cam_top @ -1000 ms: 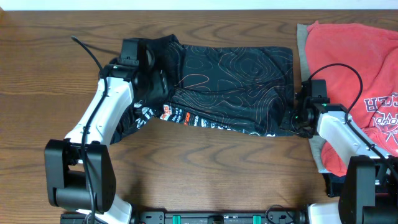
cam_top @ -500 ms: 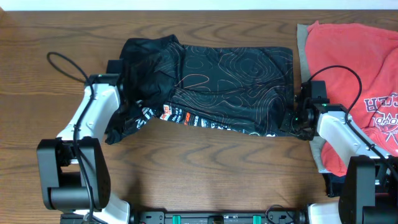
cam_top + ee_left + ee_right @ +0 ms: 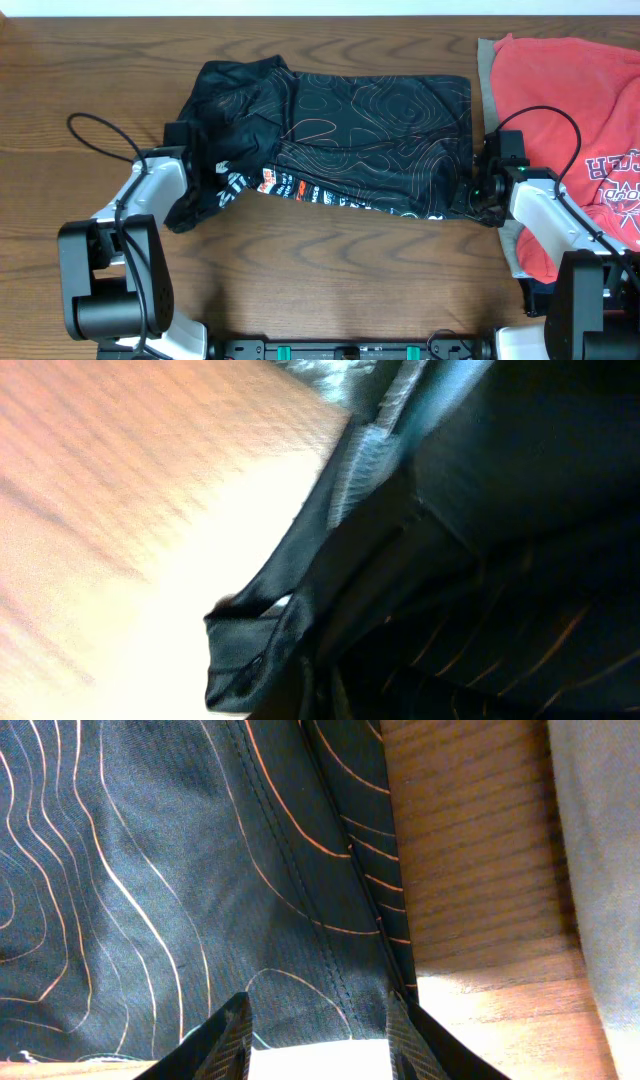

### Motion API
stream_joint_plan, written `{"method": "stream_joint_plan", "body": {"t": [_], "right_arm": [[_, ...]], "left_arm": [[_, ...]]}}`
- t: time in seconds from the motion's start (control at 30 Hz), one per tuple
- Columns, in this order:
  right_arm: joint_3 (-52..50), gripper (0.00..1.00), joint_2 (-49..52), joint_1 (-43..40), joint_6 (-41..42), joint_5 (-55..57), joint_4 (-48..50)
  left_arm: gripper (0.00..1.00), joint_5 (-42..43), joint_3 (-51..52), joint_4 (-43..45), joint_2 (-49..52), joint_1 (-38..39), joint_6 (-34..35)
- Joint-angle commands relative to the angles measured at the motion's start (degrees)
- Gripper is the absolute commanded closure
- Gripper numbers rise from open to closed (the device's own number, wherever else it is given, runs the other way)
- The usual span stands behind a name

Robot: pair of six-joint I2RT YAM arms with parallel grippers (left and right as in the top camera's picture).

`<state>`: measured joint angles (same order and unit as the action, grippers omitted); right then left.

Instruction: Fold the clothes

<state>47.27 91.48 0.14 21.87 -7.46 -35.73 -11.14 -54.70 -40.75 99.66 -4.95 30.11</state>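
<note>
Black sports jersey with thin orange-and-white lines [image 3: 370, 140]: on brown wooden table [image 3: 330, 290], bunched at 9 o'clock | right gripper [image 3: 318, 1005]: fingers apart, 3 o'clock edge | left gripper [image 3: 190, 160]: 9 o'clock edge, can't tell grip | tip: best to pull it flat first

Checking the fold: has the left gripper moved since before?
Yes. The left gripper left the top of the jersey, going left and nearer the front of the table.
</note>
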Motion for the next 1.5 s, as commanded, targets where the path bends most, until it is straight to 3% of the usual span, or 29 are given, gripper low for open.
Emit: {"method": "stream_joint_plan", "body": {"t": [0.0, 0.13, 0.3, 0.63, 1.17, 1.47], "right_arm": [[-0.13, 0.58, 0.20, 0.39, -0.76, 0.61, -0.02], [-0.11, 0.58, 0.17, 0.24, -0.79, 0.59, 0.42], [0.00, 0.59, 0.11, 0.24, -1.40, -2.01, 0.59], [0.61, 0.51, -1.90, 0.28, -1.86, -6.51, 6.32], [-2.27, 0.52, 0.74, 2.97, -2.73, -4.52, 5.97], [-5.68, 0.53, 0.74, 5.14, -2.01, 6.23, 6.82]], "left_arm": [[0.94, -7.13, 0.48, -2.45, 0.44, -2.99, 0.44], [0.94, -12.52, 0.48, -5.09, 0.44, -7.78, 0.46], [0.92, -9.18, 0.48, -5.03, 0.44, -11.78, 0.66], [0.92, -8.81, 0.48, -4.37, 0.44, -11.96, 0.68], [0.90, -8.81, 0.48, -4.13, 0.44, -11.96, 0.68], [0.90, -7.72, 0.48, -4.13, 0.44, -11.96, 0.66]]}}
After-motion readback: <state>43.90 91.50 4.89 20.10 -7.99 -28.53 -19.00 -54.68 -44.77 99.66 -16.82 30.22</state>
